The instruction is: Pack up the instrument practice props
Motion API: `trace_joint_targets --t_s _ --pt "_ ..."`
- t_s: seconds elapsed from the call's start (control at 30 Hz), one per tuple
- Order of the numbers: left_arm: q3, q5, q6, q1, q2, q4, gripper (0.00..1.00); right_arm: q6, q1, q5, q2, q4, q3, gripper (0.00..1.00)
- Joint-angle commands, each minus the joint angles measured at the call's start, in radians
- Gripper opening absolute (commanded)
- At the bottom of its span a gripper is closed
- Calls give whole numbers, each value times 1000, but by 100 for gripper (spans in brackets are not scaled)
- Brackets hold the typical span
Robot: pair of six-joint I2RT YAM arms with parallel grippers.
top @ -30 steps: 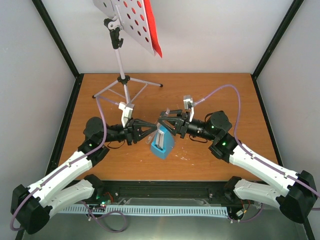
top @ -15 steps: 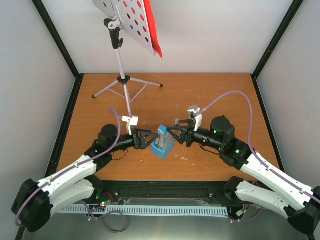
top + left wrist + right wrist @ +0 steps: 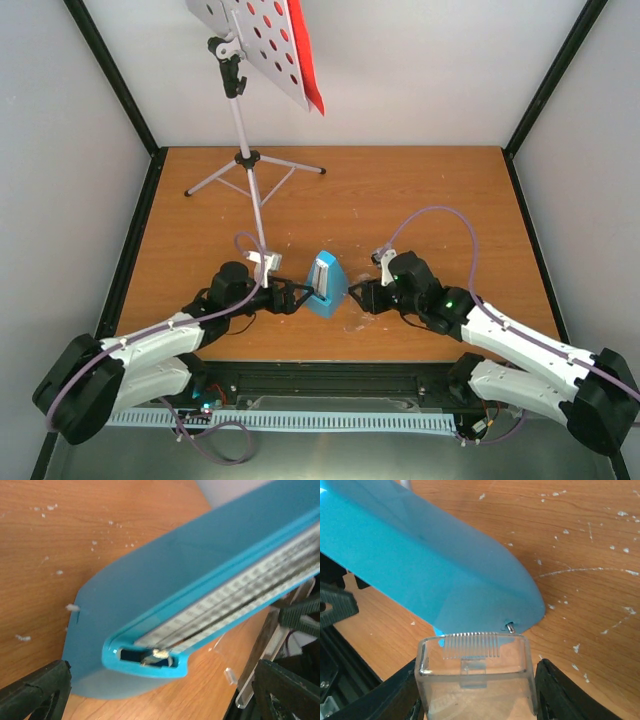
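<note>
The small blue wedge-shaped metronome stands at the table's near middle. In the left wrist view the metronome fills the frame, its pendulum face turned to the camera. My left gripper is open, and its black fingertips flank the wedge's lower end without touching it. My right gripper is shut on a clear plastic cover, held close against the metronome's blue back. The white hole-punched music stand rises on silver tripod legs at the back left, with a red sheet on it.
The tripod's legs spread over the back left of the wooden table. Black frame posts and white walls close in the sides. Small white crumbs lie scattered on the wood near the metronome.
My left gripper has opened. Both arms have dropped low and drawn toward the near edge, either side of the metronome, which has stayed put.
</note>
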Motion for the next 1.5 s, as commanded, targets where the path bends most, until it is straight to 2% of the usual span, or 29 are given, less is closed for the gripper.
trace_joint_targets --t_s 0.0,0.23,0.4,0.63,0.83,1.03,1.23,1.37,1.47 --pt "-47 37 129 -3 37 129 99 41 4 62 21 50 -17 49" --pt "-48 94 225 -3 108 230 97 52 4 73 73 35 20 51" --pt "-10 86 293 -3 195 242 94 52 4 72 97 46 29 51" --pt "45 198 330 -3 311 274 89 53 4 110 130 67 28 50" --pt "57 303 282 -18 377 315 86 43 4 242 109 -9 50 50" --pt "90 304 222 -139 426 362 85 32 4 376 17 -153 52 50" --pt "142 354 160 -166 529 453 85 105 5 483 -98 -262 44 51" --pt "156 339 135 -167 506 457 87 118 6 488 -134 -293 55 51" --pt "135 259 111 -152 427 423 91 110 36 464 -180 -246 44 49"
